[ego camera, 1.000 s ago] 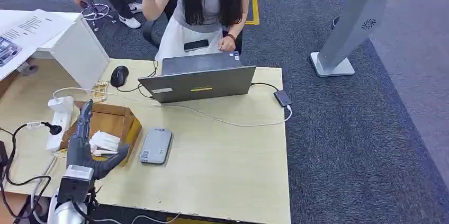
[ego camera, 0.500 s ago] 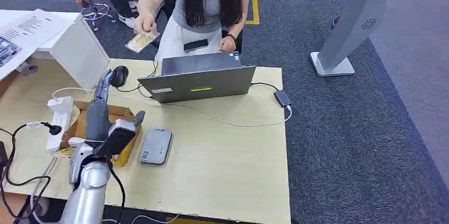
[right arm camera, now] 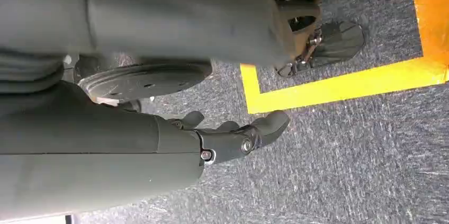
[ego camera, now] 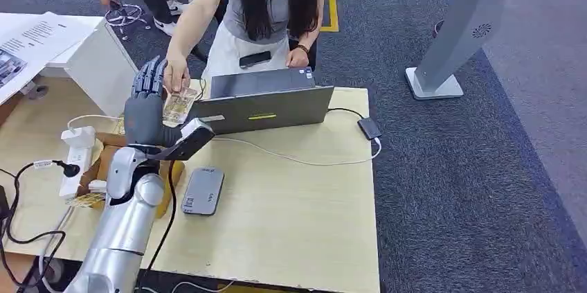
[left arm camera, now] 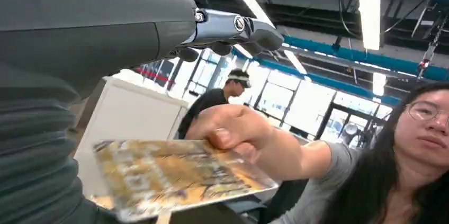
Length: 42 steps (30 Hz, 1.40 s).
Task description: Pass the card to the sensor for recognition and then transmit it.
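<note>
Reaching up from the near-left corner of the worktop (ego camera: 291, 224), the left robot hand (ego camera: 149, 109) stands raised with palm forward, fingers spread and extended, thumb (ego camera: 190, 140) swung out to the side. It grips nothing. The card (ego camera: 178, 104) is held by a person's hand (ego camera: 175, 75) and sits just beside the robot palm, on its thumb side, between fingers and thumb. From the left wrist view the card (left arm camera: 174, 173) lies flat across the front of the palm, long axis running along the fingers, the person's fingertips (left arm camera: 222, 134) pinching its far edge. Contact between card and palm cannot be confirmed. The left robot hand is clearly the nearer; the right robot hand (right arm camera: 233, 139) hangs low over the carpet, fingers open and extended, holding nothing. Judgement: the handover is pending, and closure of thumb against fingers on the card is required. The grey sensor (ego camera: 203, 190) lies on the worktop nearer the robot, below the raised hand. Further back stands an open laptop (ego camera: 259, 102).
</note>
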Each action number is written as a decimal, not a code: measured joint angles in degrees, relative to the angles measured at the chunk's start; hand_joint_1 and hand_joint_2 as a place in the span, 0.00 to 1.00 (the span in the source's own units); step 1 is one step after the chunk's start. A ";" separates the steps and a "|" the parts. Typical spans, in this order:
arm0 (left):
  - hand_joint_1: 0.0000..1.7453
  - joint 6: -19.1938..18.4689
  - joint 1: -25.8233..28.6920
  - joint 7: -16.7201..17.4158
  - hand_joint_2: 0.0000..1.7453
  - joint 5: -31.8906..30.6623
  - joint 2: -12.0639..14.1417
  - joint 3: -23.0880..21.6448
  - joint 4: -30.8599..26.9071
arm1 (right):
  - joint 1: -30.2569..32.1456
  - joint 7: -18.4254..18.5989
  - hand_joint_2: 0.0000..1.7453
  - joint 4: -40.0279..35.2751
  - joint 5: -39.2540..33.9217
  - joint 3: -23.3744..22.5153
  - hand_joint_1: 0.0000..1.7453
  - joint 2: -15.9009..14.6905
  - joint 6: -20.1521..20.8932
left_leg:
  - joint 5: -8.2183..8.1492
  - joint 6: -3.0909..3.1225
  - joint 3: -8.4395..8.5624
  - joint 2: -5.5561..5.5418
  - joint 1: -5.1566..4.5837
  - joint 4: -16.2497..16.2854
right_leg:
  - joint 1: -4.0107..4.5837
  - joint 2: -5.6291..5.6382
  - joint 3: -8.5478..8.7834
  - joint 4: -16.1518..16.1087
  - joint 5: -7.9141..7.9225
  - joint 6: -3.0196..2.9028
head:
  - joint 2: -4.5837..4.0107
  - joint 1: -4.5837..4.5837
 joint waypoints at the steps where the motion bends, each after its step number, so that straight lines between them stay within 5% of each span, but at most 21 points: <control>1: 0.00 0.85 -0.93 0.93 1.00 -1.24 0.13 -0.46 1.14 | -0.04 0.26 1.00 0.00 0.02 0.26 0.00 0.02 0.02 | 0.00 0.00 0.00 0.04 0.00 0.00 | 0.00 0.04 -0.01 0.00 0.02 -0.03 | 0.00 -0.02; 9: 0.00 7.36 -7.34 7.05 1.00 -10.67 1.49 -4.26 9.36 | -0.27 1.49 1.00 -0.04 0.35 1.79 0.00 0.07 0.44 | 0.05 -0.08 0.02 0.29 0.06 0.00 | 0.04 0.29 -0.12 0.08 0.14 -0.16 | 0.00 -0.02; 16: 0.00 14.51 -11.00 12.72 1.00 -20.90 2.03 -6.91 11.00 | -0.44 2.34 1.00 -0.04 1.35 2.97 0.00 0.07 0.61 | 0.10 -0.16 0.00 0.49 0.24 0.00 | 0.20 0.48 -0.21 0.08 0.28 -0.37 | 0.00 -0.02; 40: 0.00 15.57 -12.02 12.43 1.00 -20.55 1.97 -8.55 12.88 | -0.57 2.73 1.00 -0.04 2.01 3.85 0.00 0.07 0.66 | 0.22 -0.36 -0.05 0.74 0.34 -0.08 | 0.27 0.76 -0.47 0.16 0.42 -0.58 | 0.00 -0.02; 41: 0.03 15.54 -12.03 12.43 1.00 -20.49 1.97 -8.68 12.88 | -0.57 2.71 1.00 -0.04 2.01 3.85 0.00 0.07 0.66 | 0.22 -0.36 -0.05 0.74 0.34 -0.08 | 0.27 0.76 -0.47 0.16 0.42 -0.58 | 0.00 -0.02; 42: 1.00 15.54 -12.02 12.43 1.00 -20.42 1.97 -8.81 12.88 | -0.57 2.71 1.00 -0.04 2.01 3.85 0.00 0.07 0.66 | 0.22 -0.36 -0.05 0.74 0.34 -0.08 | 0.27 0.76 -0.47 0.16 0.42 -0.58 | 0.00 -0.02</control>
